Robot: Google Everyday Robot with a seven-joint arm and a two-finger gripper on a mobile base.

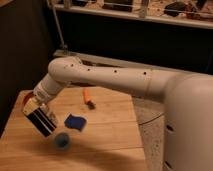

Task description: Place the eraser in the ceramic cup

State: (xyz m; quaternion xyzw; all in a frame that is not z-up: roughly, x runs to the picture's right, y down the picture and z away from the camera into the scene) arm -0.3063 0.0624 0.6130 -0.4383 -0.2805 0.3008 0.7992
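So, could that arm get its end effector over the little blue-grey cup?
Probably yes. The end effector, shut, hangs just up and left of the ceramic cup in the picture, with nothing between them; the blue pad lies off to the side.
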